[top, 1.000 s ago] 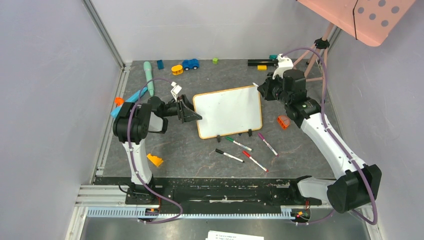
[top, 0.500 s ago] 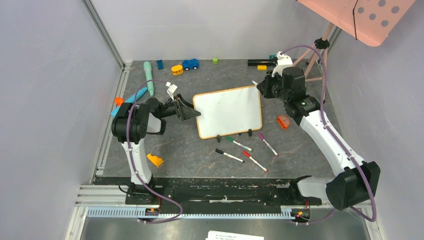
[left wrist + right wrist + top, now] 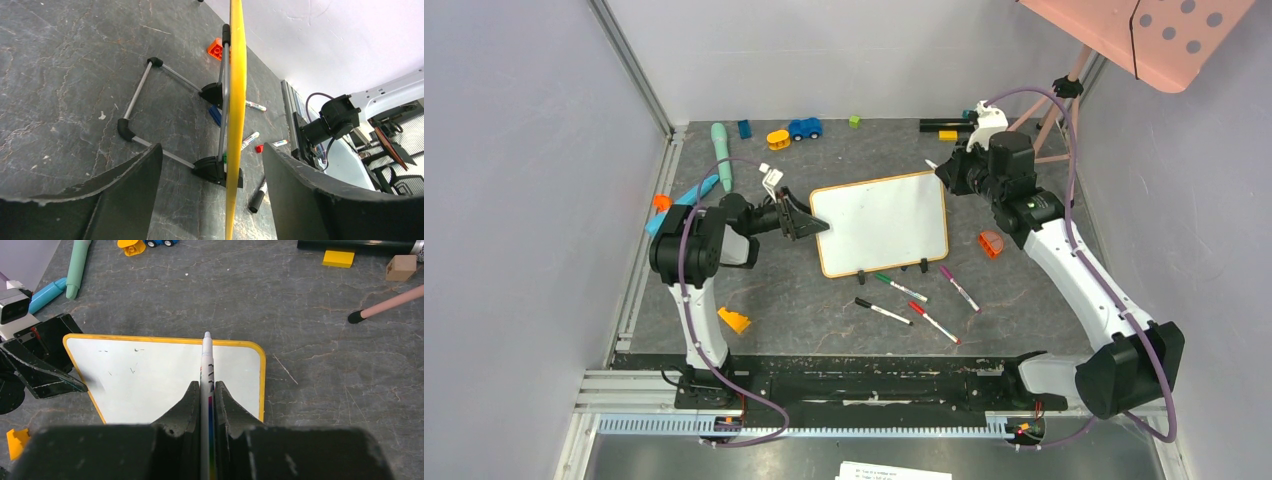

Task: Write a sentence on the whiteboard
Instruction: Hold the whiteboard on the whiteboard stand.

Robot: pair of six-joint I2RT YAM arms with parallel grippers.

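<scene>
Black left gripper (image 3: 812,222): jaws apart, straddling the left edge of the whiteboard (image 3: 882,222). The wrist view shows the yellow rim running between the fingers with a gap on each side, so nothing is clamped yet.
Change on the left: the jaws look a shade narrower than a second ago, and the gripper has crept slightly along that edge.
Whiteboard: leans on its wire stand in the middle of the table (image 3: 804,300), its clip feet toward the arms. The face is almost blank, with only a few faint specks and no sentence.
Spare pens: four lie on the table just in front of the board, among them a green one (image 3: 902,288).
Right gripper (image 3: 206,386): closed tight on a marker (image 3: 206,355), which sticks straight out with its tip over the board's far edge near the right corner. Whether it touches cannot be told.
Change on the right: the arm has hardly moved.
Meaning for the task: likely the board is about to be steadied, and writing has not begun.
</scene>
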